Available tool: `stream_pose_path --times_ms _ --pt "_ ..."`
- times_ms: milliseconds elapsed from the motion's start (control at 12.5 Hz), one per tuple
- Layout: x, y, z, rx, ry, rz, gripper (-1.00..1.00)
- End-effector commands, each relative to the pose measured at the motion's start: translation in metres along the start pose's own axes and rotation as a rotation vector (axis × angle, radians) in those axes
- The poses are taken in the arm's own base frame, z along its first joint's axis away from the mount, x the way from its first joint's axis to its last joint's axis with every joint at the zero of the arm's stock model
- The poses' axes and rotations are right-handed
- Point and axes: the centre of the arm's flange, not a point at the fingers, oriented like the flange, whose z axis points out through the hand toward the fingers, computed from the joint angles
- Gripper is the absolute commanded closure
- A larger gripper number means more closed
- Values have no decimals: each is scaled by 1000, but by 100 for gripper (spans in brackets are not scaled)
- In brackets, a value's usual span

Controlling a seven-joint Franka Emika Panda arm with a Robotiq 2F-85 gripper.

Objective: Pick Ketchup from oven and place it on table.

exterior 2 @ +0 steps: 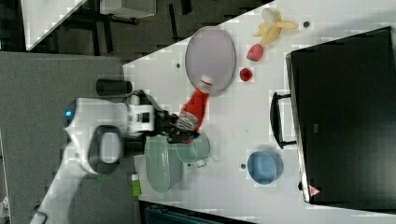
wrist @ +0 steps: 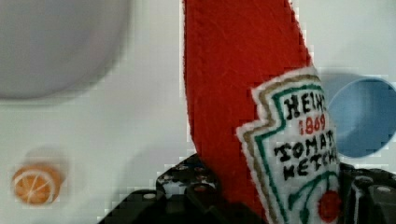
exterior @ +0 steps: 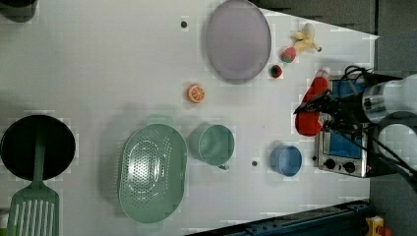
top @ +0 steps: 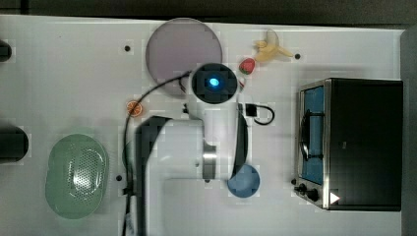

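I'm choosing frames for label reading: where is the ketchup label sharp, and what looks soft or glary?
Wrist view: the Ketchup label is legible, the orange slice and blue bowl softer. Top view: a bright blue light glows on the arm. Left and right views: blocky, label unreadable.

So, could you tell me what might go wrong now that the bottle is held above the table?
1. The hand grips the ketchup bottle only at its base, so the long body could tilt or slip out.
2. A blue bowl, an orange slice and a grey plate lie on the table below; setting the bottle down could knock one.
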Motion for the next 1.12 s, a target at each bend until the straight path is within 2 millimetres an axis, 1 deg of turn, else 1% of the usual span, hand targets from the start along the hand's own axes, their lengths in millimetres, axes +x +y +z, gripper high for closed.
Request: stream_pose_path --times_ms 80,320,480,560,640,720,800,960,1040,1120 --pt "29 20 39 29 29 54 -26" --pt "35 14 99 -1 25 58 -26" --pt "39 5 126 12 52 52 -26" --pt "41 2 134 26 65 56 -32" --pt "41 1 139 31 68 59 -51" --pt "41 1 140 31 67 59 -73" --pt "42 -2 133 41 75 57 -100" --pt "45 -8 106 77 101 59 -100" --pt "46 -10 84 99 113 65 -100" --pt "46 -12 58 121 124 63 -100"
